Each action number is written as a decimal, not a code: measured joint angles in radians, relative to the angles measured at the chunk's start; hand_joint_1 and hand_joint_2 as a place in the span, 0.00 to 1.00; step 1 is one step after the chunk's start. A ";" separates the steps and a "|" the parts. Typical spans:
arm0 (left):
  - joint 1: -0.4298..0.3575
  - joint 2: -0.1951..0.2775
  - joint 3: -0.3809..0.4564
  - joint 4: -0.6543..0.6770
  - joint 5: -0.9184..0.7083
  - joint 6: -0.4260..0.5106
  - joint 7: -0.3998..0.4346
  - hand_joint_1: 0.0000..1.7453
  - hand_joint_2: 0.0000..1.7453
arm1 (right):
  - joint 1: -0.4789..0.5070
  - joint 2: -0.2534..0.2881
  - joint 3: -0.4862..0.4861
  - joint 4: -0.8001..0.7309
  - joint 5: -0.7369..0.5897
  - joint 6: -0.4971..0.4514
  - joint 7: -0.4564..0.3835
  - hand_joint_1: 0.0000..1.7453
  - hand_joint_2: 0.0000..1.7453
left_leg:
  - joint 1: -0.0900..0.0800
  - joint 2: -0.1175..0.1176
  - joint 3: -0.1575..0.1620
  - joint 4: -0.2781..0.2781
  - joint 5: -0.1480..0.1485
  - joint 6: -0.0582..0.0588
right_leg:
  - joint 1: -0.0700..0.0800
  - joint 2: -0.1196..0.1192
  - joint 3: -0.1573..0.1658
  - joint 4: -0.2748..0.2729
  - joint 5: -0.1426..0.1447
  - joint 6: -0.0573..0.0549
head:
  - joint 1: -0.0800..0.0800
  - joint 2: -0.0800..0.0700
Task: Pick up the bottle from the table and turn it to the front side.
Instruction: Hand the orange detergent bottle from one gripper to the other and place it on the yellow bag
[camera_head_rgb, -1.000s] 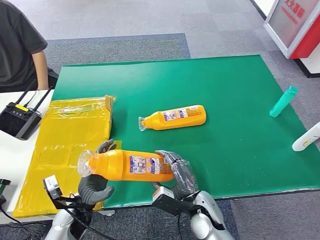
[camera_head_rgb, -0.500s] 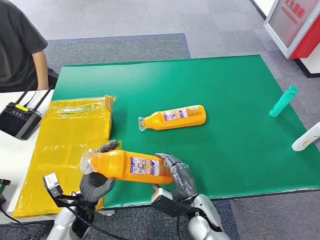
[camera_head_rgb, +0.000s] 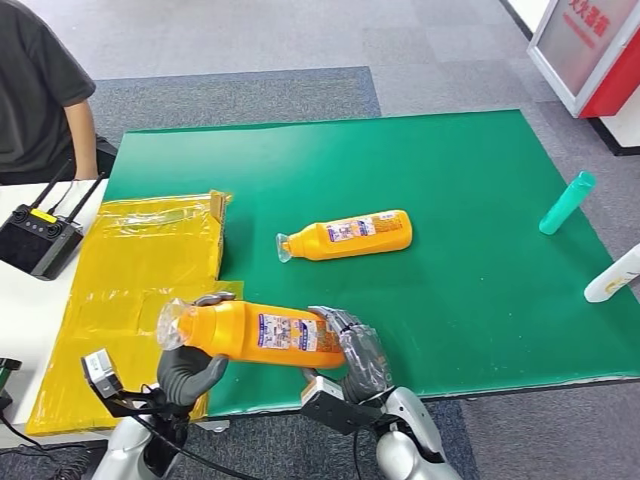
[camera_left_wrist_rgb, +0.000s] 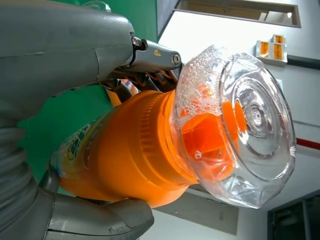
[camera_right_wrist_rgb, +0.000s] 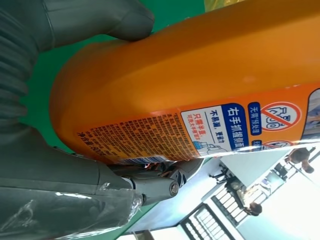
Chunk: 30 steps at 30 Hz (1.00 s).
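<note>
An orange bottle (camera_head_rgb: 260, 333) with a clear cap (camera_head_rgb: 170, 324) is held lying sideways above the table's near edge, its printed label facing up. My left hand (camera_head_rgb: 189, 369) grips its neck end from below, thumb and fingers around the orange shoulder (camera_left_wrist_rgb: 128, 150) beside the clear cap (camera_left_wrist_rgb: 241, 125). My right hand (camera_head_rgb: 361, 358) holds the base end, with the thumb (camera_right_wrist_rgb: 94, 20) over the bottle (camera_right_wrist_rgb: 188, 85) and the label's small print showing. A second orange bottle (camera_head_rgb: 347, 235) lies on the green mat (camera_head_rgb: 453, 170), cap pointing left.
A yellow wrapped box (camera_head_rgb: 128, 290) lies at the mat's left. A teal bottle (camera_head_rgb: 566, 203) and a white bottle (camera_head_rgb: 611, 276) stand at the right edge. A black radio device (camera_head_rgb: 38, 236) sits on the white table, with a person (camera_head_rgb: 38, 90) behind it.
The held bottle has turned slightly about its long axis and shifted a little left; the left hand's fingers have slid lower under the neck. Both hands keep their hold.
</note>
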 joint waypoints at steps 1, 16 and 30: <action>0.000 0.001 -0.001 0.000 0.000 0.001 0.000 0.42 1.00 | 0.001 0.000 0.000 -0.002 0.001 0.000 0.000 1.00 1.00 | 0.000 0.000 0.000 0.000 0.000 0.000 | 0.000 0.000 0.000 0.000 0.000 0.000 | 0.000 0.000; 0.001 0.002 -0.029 0.012 -0.015 0.022 0.015 0.00 1.00 | 0.001 0.000 0.027 -0.045 0.005 -0.001 0.000 1.00 1.00 | 0.000 0.000 0.000 0.000 0.000 0.000 | 0.000 0.000 0.000 0.000 0.000 0.000 | 0.000 0.000; -0.008 0.001 -0.042 0.021 -0.029 0.035 0.015 1.00 1.00 | -0.007 0.000 0.035 -0.051 0.006 -0.001 0.004 1.00 1.00 | 0.000 0.000 0.000 0.000 0.000 0.000 | 0.000 0.000 0.000 0.000 0.000 0.000 | 0.000 0.000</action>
